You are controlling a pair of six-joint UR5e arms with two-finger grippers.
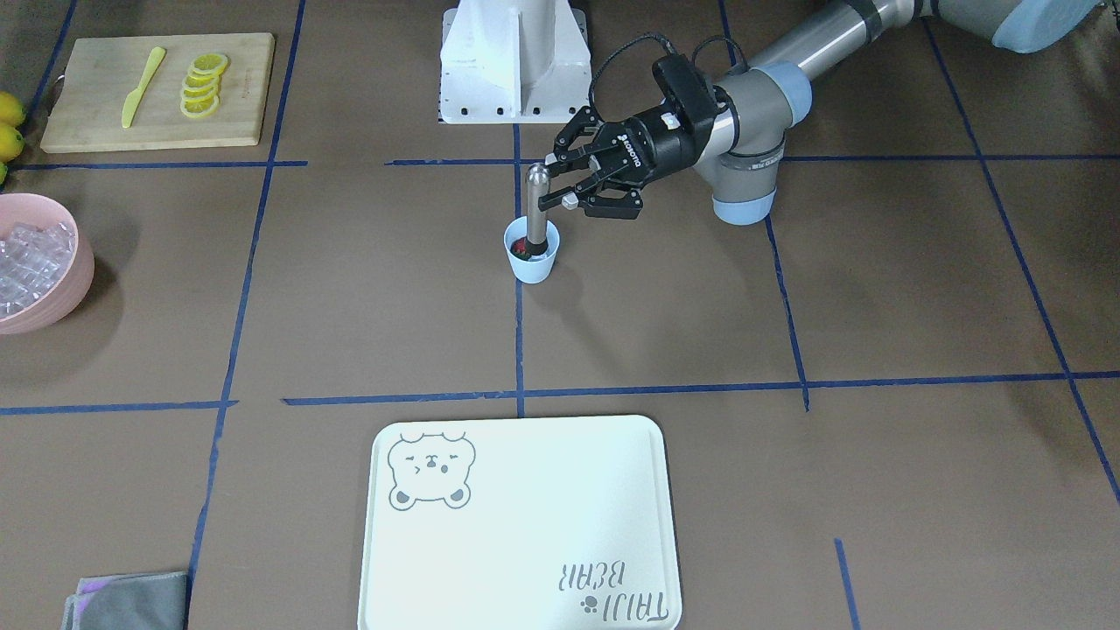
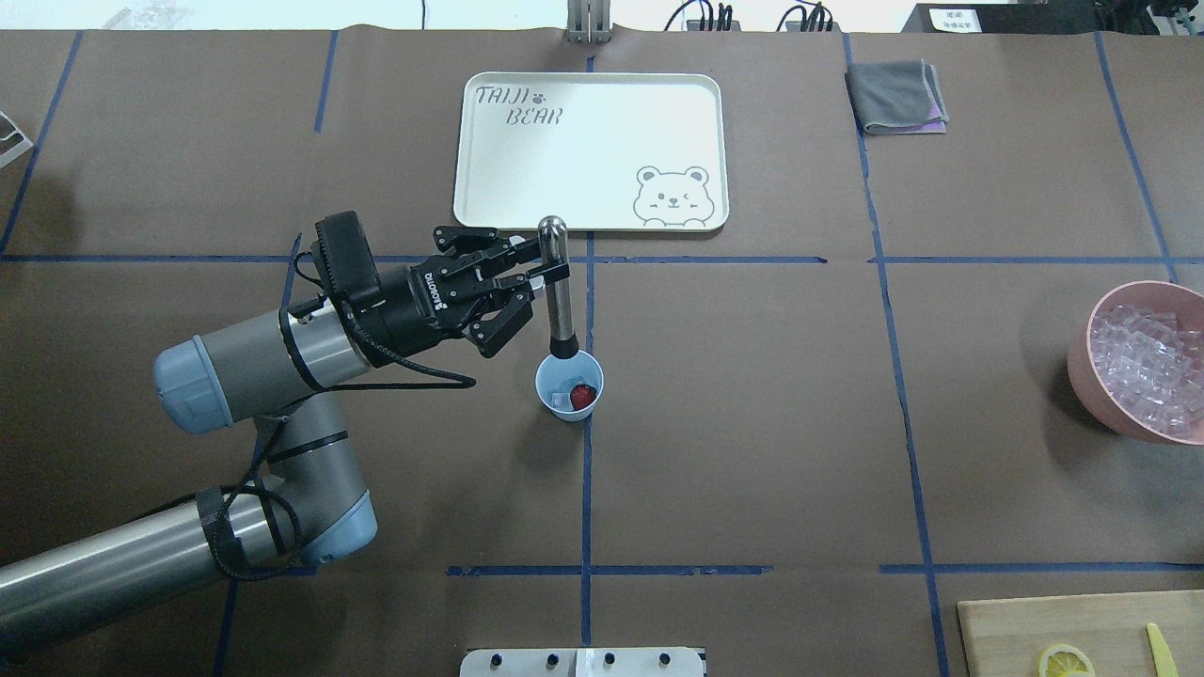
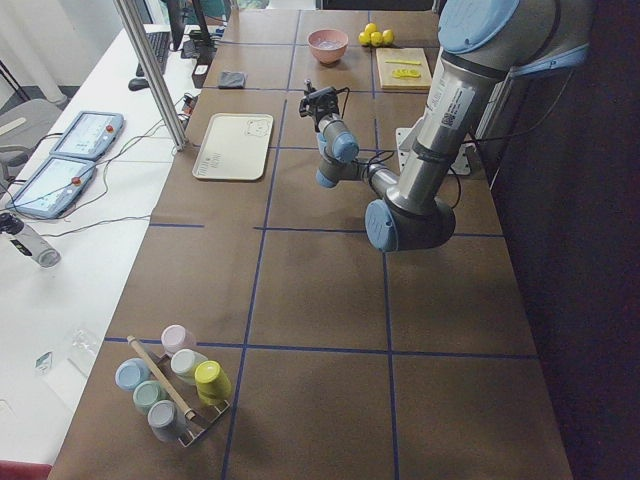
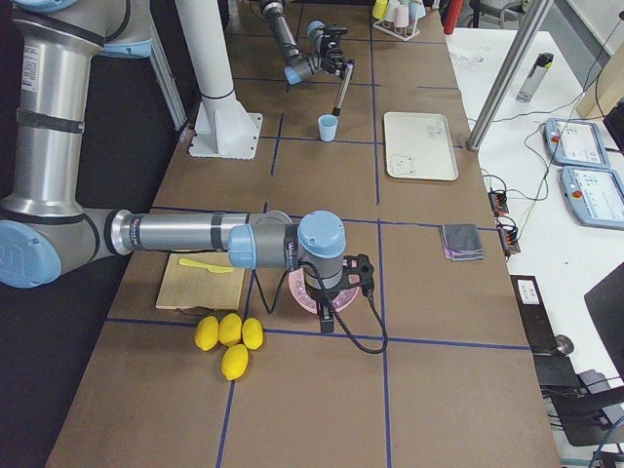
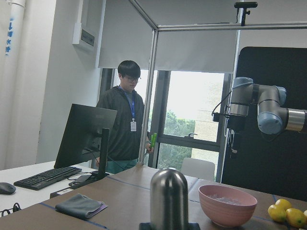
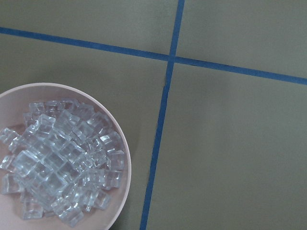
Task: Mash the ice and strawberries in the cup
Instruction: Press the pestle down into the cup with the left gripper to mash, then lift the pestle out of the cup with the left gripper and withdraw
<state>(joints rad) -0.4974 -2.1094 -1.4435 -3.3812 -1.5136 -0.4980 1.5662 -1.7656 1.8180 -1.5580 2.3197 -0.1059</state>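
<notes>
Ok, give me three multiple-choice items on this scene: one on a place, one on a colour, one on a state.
1. Lower end of the muddler sits: A) on the cutting board B) just above the cup C) on the tray.
2. The bowl holding ice is: A) pink B) green C) black.
3. The left gripper is: A) open B) shut on the muddler C) shut on the cup.
Key: 1 B, its end is just above the rim. 2 A, its wall is pink. 3 B, it clamps the shaft.

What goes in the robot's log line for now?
left gripper shut on masher | masher tip just above cup | strawberry, ice in cup
</notes>
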